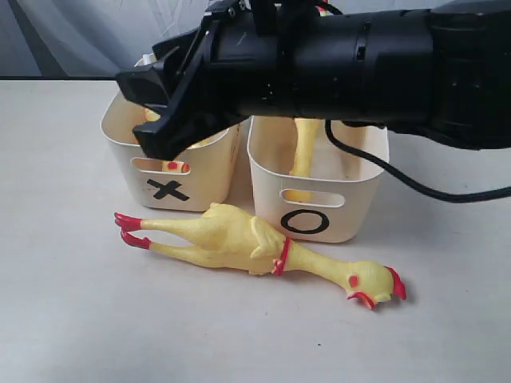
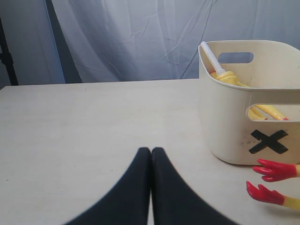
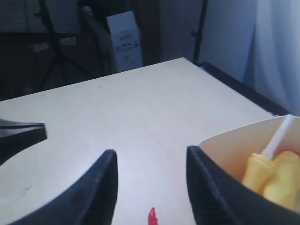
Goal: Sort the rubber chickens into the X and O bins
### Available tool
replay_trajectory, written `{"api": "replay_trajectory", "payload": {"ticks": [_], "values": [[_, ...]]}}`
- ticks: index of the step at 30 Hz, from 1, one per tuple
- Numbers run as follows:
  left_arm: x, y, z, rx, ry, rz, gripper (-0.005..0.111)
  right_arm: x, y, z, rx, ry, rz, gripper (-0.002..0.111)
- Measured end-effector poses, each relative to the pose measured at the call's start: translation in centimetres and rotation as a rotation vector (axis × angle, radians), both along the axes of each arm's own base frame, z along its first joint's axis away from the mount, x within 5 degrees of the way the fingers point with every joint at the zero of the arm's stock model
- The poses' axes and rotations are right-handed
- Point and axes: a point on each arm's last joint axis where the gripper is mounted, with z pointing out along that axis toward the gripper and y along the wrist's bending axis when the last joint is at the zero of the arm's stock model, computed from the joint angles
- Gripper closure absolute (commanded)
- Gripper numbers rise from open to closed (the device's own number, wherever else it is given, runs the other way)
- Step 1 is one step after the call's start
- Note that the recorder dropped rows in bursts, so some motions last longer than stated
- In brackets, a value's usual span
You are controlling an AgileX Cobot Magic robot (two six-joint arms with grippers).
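A big yellow rubber chicken lies on its side on the table in front of both bins, red feet toward the X bin. The X bin holds a yellow chicken; it also shows in the right wrist view. In the O bin a slim chicken leans upright. My right gripper hangs open and empty above the table beside the X bin's rim; in the exterior view it reaches across from the right. My left gripper is shut and empty, low over the table left of the X bin.
A white rod sticks up out of the X bin. A black cable hangs in front of the O bin. The table's far edge and dark stands lie beyond. The right arm hides the bins' back halves in the exterior view.
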Motion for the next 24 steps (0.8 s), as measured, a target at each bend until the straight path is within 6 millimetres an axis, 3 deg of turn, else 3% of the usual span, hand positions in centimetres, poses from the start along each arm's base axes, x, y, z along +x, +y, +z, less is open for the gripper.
{"api": "replay_trajectory", "payload": {"ticks": [4, 8, 13, 17, 24], "values": [[0.0, 0.0, 0.0, 0.000, 0.000, 0.000, 0.107, -1.0, 0.2, -0.9, -0.091, 0.014, 0.122, 0.064], [0.0, 0.0, 0.0, 0.000, 0.000, 0.000, 0.107, -1.8, -0.4, -2.9, -0.326, 0.016, 0.236, 0.064], [0.0, 0.0, 0.0, 0.000, 0.000, 0.000, 0.107, -1.8, -3.1, -5.7, -0.767, 0.023, 0.277, 0.064], [0.0, 0.0, 0.0, 0.000, 0.000, 0.000, 0.107, -1.7, -5.3, -6.7, -1.027, 0.090, 0.227, 0.064], [0.0, 0.0, 0.0, 0.000, 0.000, 0.000, 0.107, -1.2, -6.4, -6.9, -1.134, 0.113, 0.131, 0.064]]}}
